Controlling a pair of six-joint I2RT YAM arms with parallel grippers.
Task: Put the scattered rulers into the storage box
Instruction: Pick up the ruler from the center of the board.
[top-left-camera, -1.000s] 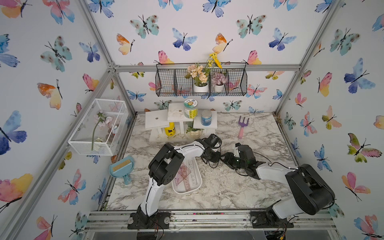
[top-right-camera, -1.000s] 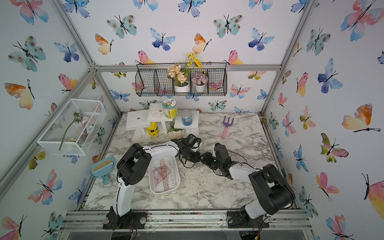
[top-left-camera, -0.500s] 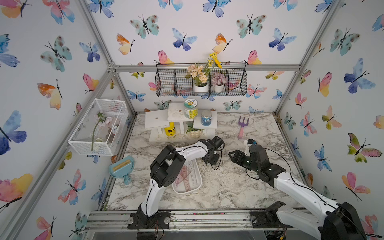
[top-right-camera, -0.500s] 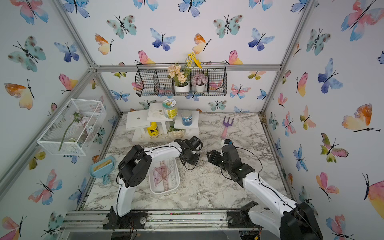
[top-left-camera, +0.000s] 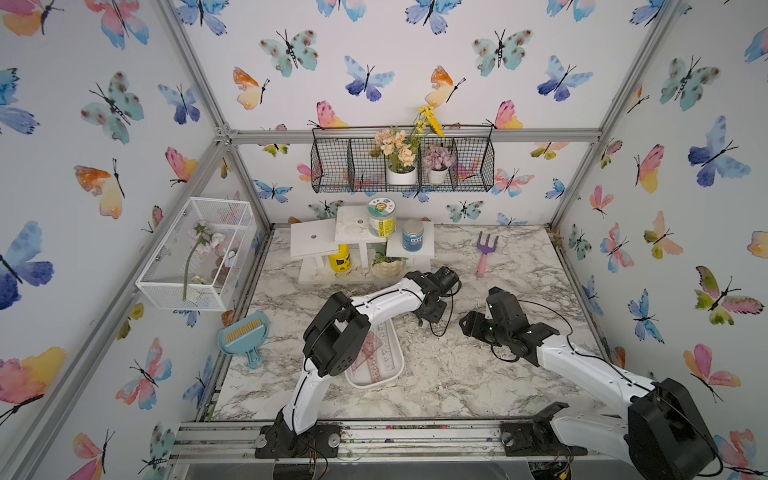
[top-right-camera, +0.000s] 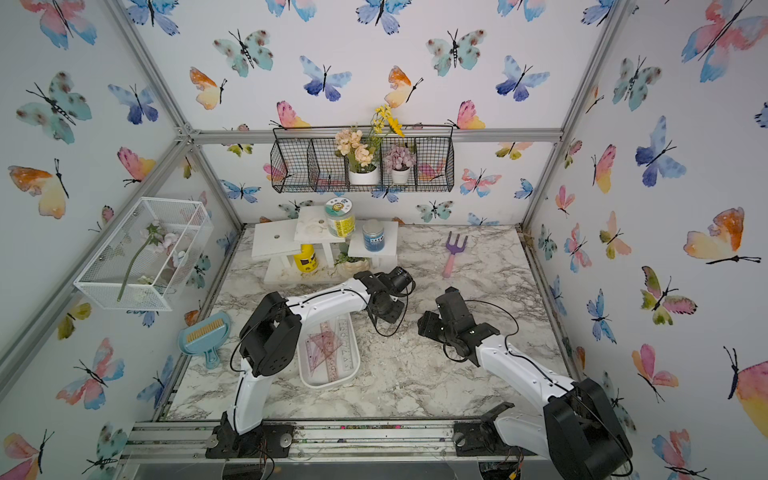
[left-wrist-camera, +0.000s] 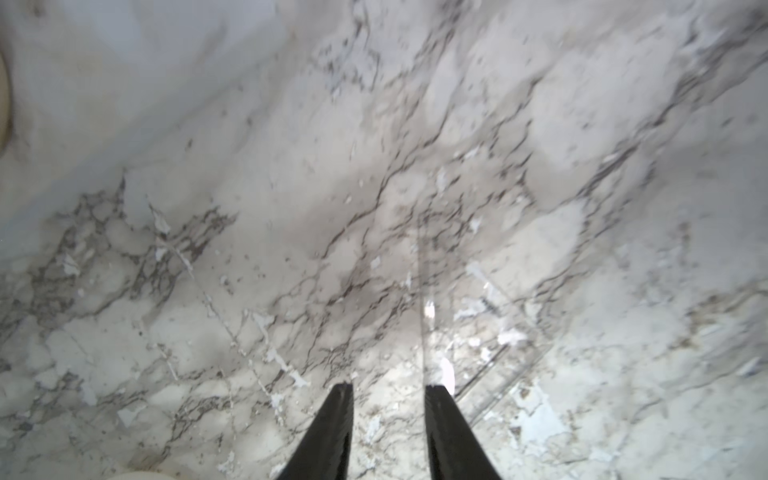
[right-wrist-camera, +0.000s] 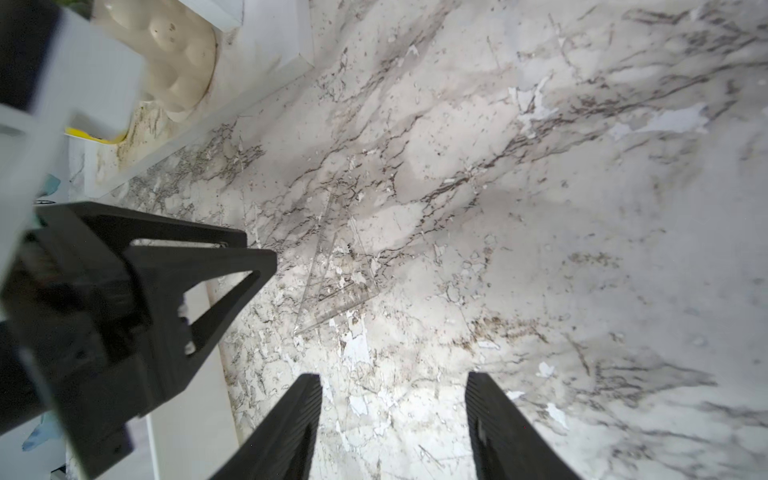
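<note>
Your see-through three-cornered ruler (right-wrist-camera: 336, 278) with tiny marks lies flat on the worktop (right-wrist-camera: 540, 208), just beside your left claw (left-wrist-camera: 388, 388). Pink rulers (top-left-camera: 370, 353) lie in the white storage box (top-left-camera: 370, 385). Your left claw and right claw (right-wrist-camera: 392, 378) are both spread apart, holding nothing.

readable text: none | jars (top-left-camera: 381, 224): labels too small | rulers (top-left-camera: 376, 357): digits blurred

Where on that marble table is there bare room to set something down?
Free: the front strip between the storage box and the right arm, and the back right corner between the garden fork and the wall. Crowded: the white stand of jars at back left, and the middle, where the left arm and right arm flank a clear set square.
</note>
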